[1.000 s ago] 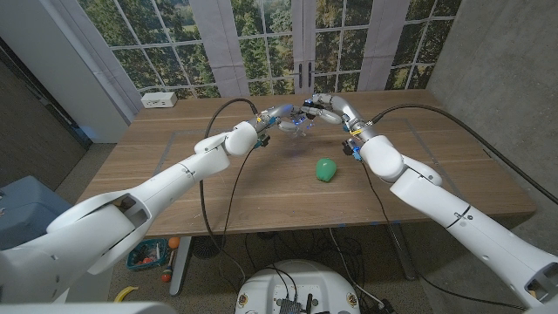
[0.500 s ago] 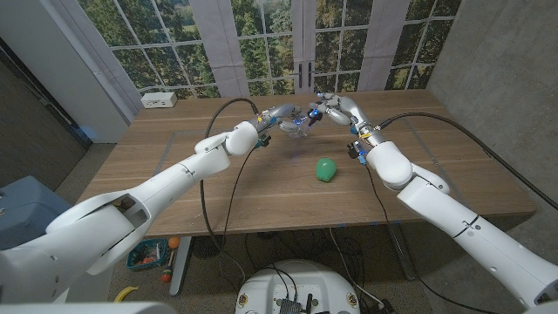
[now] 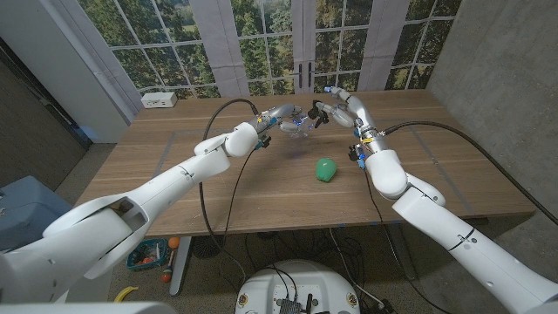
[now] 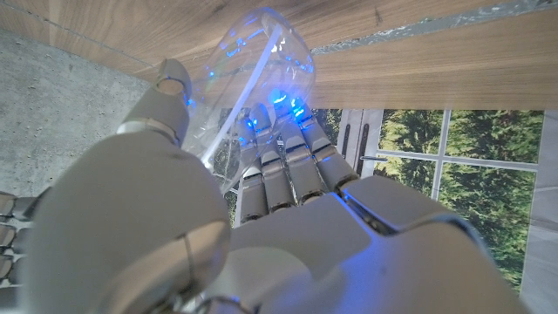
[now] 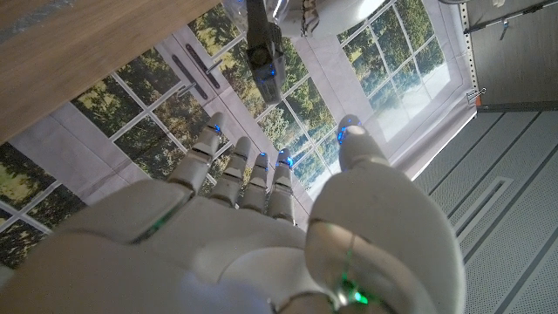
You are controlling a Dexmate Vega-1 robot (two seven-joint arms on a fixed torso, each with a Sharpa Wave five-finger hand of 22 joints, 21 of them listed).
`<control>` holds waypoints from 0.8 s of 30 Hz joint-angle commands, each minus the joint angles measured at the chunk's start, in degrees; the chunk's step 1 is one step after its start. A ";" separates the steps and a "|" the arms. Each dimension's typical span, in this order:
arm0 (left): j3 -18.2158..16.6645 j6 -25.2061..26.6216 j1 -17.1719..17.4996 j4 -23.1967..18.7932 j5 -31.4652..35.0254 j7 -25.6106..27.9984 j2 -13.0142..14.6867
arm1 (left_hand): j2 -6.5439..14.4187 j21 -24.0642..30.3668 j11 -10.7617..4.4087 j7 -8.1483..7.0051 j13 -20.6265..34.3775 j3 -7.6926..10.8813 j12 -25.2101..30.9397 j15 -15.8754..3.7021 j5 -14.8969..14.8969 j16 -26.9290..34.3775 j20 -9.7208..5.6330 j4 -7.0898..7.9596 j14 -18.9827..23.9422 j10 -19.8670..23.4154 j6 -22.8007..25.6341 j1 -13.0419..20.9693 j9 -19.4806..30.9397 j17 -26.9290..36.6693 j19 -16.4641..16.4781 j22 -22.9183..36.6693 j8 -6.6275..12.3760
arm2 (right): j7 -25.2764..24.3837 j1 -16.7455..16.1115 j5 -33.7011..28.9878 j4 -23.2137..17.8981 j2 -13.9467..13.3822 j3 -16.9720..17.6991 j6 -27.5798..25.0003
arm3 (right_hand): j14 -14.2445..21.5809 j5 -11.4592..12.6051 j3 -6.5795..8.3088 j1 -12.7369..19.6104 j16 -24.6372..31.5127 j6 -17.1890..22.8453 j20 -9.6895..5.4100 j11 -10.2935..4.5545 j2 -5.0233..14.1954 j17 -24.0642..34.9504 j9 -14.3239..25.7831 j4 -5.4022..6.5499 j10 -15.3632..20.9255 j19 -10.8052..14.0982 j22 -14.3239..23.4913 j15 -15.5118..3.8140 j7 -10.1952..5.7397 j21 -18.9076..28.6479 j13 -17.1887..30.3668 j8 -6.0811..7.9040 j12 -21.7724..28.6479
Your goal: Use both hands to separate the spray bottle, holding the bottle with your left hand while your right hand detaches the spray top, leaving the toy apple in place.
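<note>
My left hand [image 3: 277, 116] grips the clear spray bottle [image 3: 300, 126] above the table's far middle. In the left wrist view the bottle [image 4: 261, 61] sits between thumb and fingers, with a white dip tube [image 4: 240, 105] inside it. The dark spray top [image 3: 315, 109] sticks out of the bottle toward my right hand [image 3: 340, 103]. In the right wrist view that hand [image 5: 261, 218] has its fingers spread and empty, and the spray top [image 5: 261, 52] hangs just beyond its fingertips [image 5: 250, 148]. The green toy apple [image 3: 325, 169] lies on the table [image 3: 261, 192], nearer me than both hands.
A white box [image 3: 159, 99] stands at the table's far left corner. Black cables [image 3: 218, 118] loop off both forearms above the tabletop. Windows and a grey wall rise behind the far edge.
My right hand has come off the bottle's top, drawn back a little to the right and turned, leaving the dark spray top exposed. The left hand holds the bottle in about the same place.
</note>
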 commanded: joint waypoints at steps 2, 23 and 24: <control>-0.37 -0.85 0.20 -0.55 -0.13 -0.03 0.29 | 8.28 0.31 -13.50 -5.99 11.21 13.03 12.47 -15.08 0.28 -0.04 -0.07 12.72 6.61 15.15 7.12 0.55 0.33 0.14 -0.32 0.02 2.31 | 1.54 0.57 0.38 -3.42 0.52 -0.07 -10.18 | -2.12 -0.33 -0.91 -1.17 -0.80 1.51 0.59 0.78 -0.27 0.32 -0.02 0.39 -1.40 -0.73 0.20 1.13 1.88 -0.37 0.19 1.48 -0.18; -0.42 -1.81 -0.35 0.94 -0.64 -0.50 -0.22 | 8.30 0.71 -13.54 -5.99 11.50 13.06 12.32 -15.05 0.26 -0.21 -0.08 12.85 6.72 15.10 7.18 0.48 0.38 0.17 -0.42 -0.01 2.24 | 11.03 7.89 3.96 -4.74 -4.44 -4.27 -18.43 | -8.11 0.29 -0.59 -0.54 -3.27 2.19 1.18 2.12 1.14 0.45 -0.02 -0.40 -6.56 -4.31 0.18 3.82 1.30 -1.56 0.32 1.94 -0.31; -0.42 -1.86 -0.38 1.02 -0.67 -0.49 -0.24 | 8.27 0.74 -13.54 -5.93 11.54 13.04 12.34 -15.07 0.26 -0.22 -0.08 12.83 6.72 15.13 7.18 0.48 0.37 0.17 -0.41 -0.01 2.22 | 10.95 8.09 3.68 -4.80 -4.55 -4.53 -18.77 | -8.08 0.72 0.26 1.20 -3.28 2.94 0.75 2.03 1.78 0.37 -0.02 -1.03 -6.52 -4.26 0.16 3.71 0.87 -1.48 0.31 2.26 -0.08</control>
